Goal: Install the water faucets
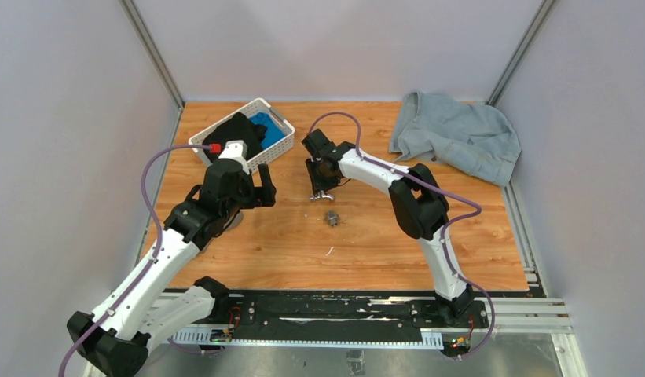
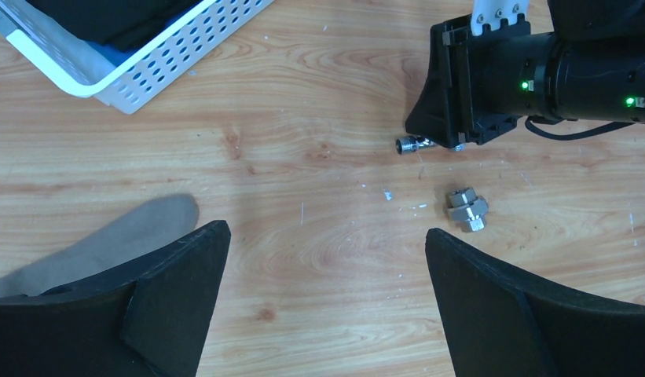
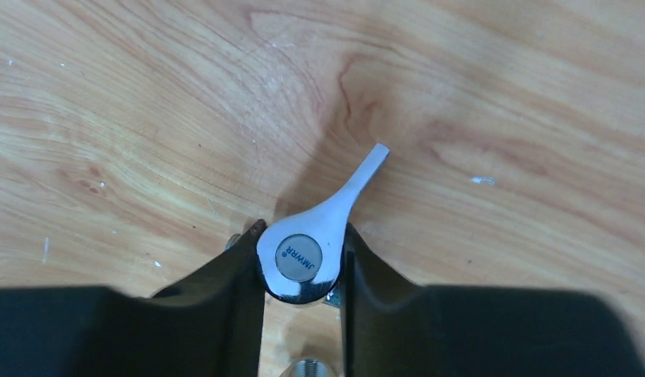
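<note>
The shiny tap [image 3: 299, 255] of the water faucets stands on the wooden table, its flat lever [image 3: 366, 173] pointing away. My right gripper [image 3: 303, 230] is shut on its round cap, one finger against each side. In the top view the right gripper [image 1: 322, 187] is over the tap [image 1: 323, 195] at the table's middle. The grey threaded nut fitting [image 1: 332, 217] lies loose just in front of it, also seen as the nut [image 2: 467, 210] in the left wrist view beside the tap's spout [image 2: 409, 144]. My left gripper [image 2: 327, 232] hangs open above bare wood, left of the nut.
A white perforated basket [image 1: 225, 126] with black and blue items stands at the back left, its wall [image 2: 130, 86] close to the left arm. A grey-blue cloth [image 1: 456, 133] lies crumpled at the back right. Grey walls enclose the table.
</note>
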Controlling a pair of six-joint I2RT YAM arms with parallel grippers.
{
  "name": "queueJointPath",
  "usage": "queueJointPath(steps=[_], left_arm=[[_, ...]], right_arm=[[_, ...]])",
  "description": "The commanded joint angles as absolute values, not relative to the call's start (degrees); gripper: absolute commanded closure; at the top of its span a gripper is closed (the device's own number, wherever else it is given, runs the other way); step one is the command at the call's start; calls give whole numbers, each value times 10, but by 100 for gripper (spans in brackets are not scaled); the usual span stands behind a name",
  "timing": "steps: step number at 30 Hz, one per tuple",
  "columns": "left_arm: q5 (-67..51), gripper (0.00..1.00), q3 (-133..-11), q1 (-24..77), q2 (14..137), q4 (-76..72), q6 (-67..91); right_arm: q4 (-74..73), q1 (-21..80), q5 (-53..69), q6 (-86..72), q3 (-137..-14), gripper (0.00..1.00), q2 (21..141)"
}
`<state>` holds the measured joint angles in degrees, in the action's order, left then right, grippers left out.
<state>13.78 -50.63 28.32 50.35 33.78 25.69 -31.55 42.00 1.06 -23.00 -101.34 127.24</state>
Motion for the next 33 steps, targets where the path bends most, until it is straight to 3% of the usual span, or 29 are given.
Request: queueJointPath(steps=[1,3,8,11,17,25,33], left_arm=[[148,0,-532,287,498,350,246],[145,0,-527,287,499,346,246],[113,0,-517,287,513,328,255],[3,0,-524,289,570,283,269],[-111,0,-567,375,698,179,283],[-217,0,-496,379,726,-71,393],[-303,7,-495,380,784,-128,427]], right_arm=[[-332,426,-29,-243,-1033,83,1274],[-337,426,-40,-241,-1022,99,1258],[-336,417,-130,-213,-927,100,1148],[-325,393,-148,-201,-847,100,1062],[-335,290,102,-264,-757,100,939],[-376,288,116,-320,-722,100,848],[-361,287,225,-361,-728,100,848]])
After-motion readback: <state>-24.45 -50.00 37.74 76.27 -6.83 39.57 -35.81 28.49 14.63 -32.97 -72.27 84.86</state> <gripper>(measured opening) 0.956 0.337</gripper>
